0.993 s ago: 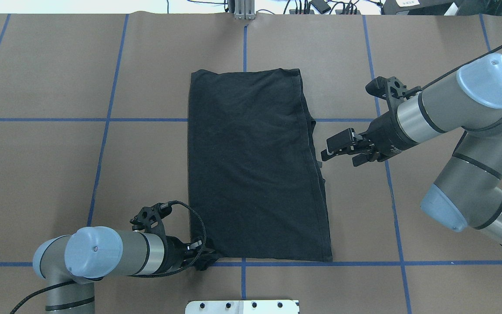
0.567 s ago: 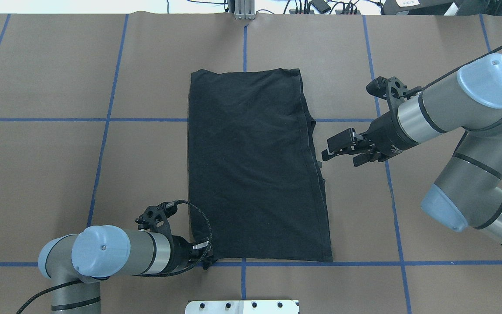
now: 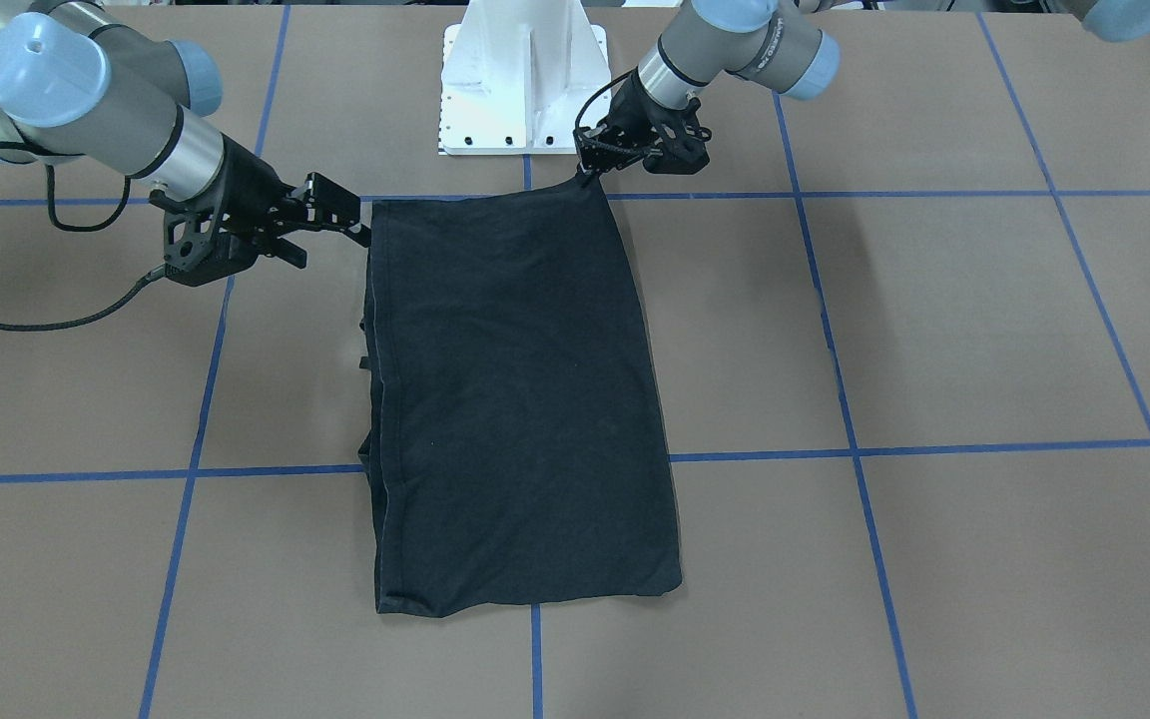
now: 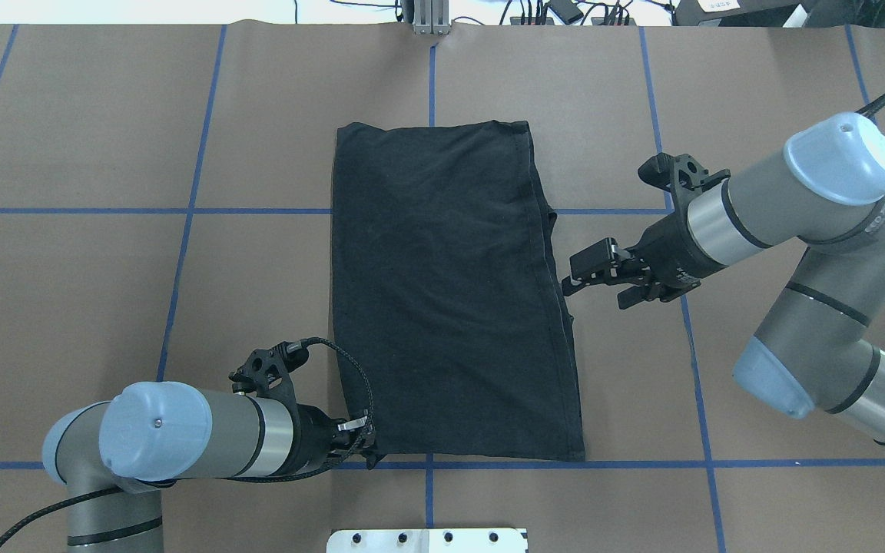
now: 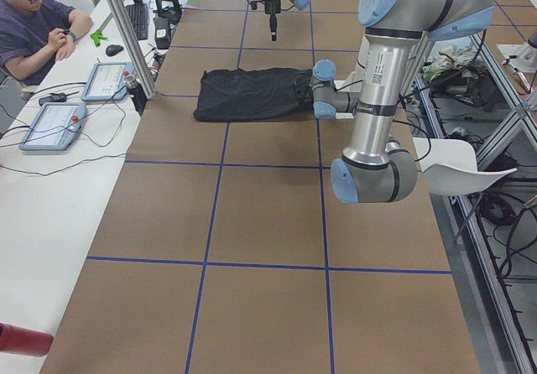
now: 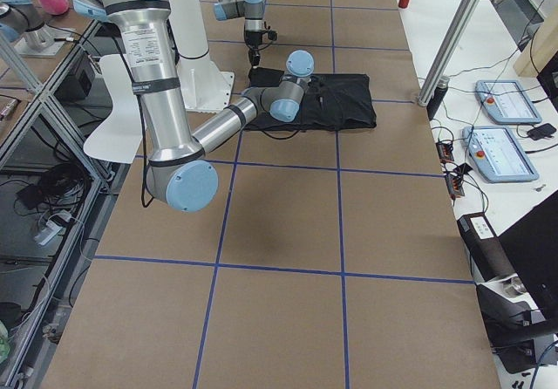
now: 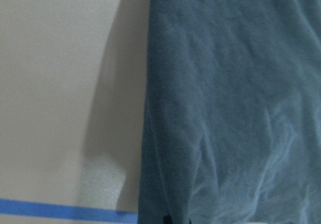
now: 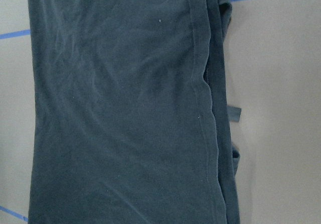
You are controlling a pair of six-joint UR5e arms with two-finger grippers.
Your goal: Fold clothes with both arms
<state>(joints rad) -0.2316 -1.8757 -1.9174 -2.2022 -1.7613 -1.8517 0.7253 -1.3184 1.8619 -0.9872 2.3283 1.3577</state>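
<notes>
Shirt (image 4: pixel 450 292) lies flat at the middle of the table (image 4: pixel 89 307), folded into a long rectangle. Left gripper (image 4: pixel 366 449) sits low at its near-left corner, forearm level, fingers pinched on the fabric. Right gripper (image 4: pixel 594 278) hovers just beside the shirt's right edge, wrist angled toward it, fingers apart, holding nothing.

T-shirt (image 4: pixel 450 292): matt black cloth | table (image 4: pixel 66 307): matt brown paper | left arm (image 4: pixel 220 438): satin grey metal

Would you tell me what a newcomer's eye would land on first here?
A black T-shirt folded into a long rectangle lies in the middle of the table. The left gripper sits at its near left corner, while the right gripper, jaws open, hovers beside its right edge.
</notes>
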